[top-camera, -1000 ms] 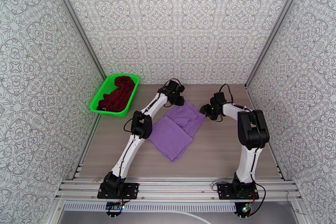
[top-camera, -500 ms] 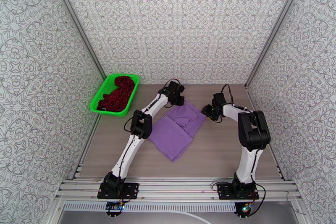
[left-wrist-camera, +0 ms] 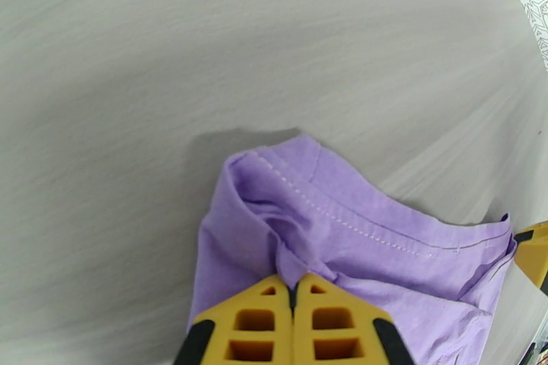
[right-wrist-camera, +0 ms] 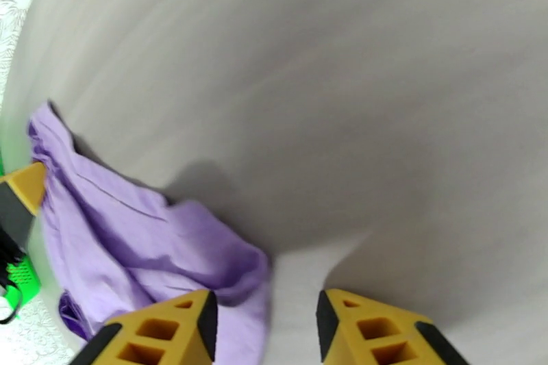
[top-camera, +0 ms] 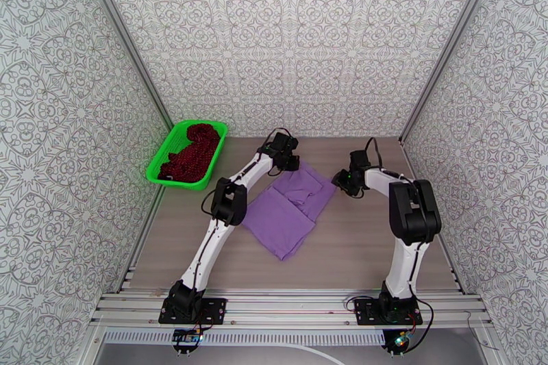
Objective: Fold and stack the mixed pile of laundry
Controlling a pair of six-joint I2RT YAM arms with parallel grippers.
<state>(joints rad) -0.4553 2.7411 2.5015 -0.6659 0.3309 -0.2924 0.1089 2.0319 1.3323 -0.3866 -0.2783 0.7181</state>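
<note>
Lavender T-shirt (top-camera: 291, 207) half folded on the middle of the table (top-camera: 356, 250). Left gripper (left-wrist-camera: 294, 282) closed tight on a fold at the far left corner of it, cloth bunched just beyond the fingers. Right gripper (right-wrist-camera: 264, 298) wide apart at the far right corner, one finger over the cloth, the other over bare table, gripping nothing. Dark red patterned garment (top-camera: 194, 150) heaped in the green mesh basket (top-camera: 179, 183) at far left, not yet folded. Probable risks: pulling with one corner held only, so dragging the shirt askew and spoiling the fold; closing the right fingers on too little cloth and losing it during the lift.
</note>
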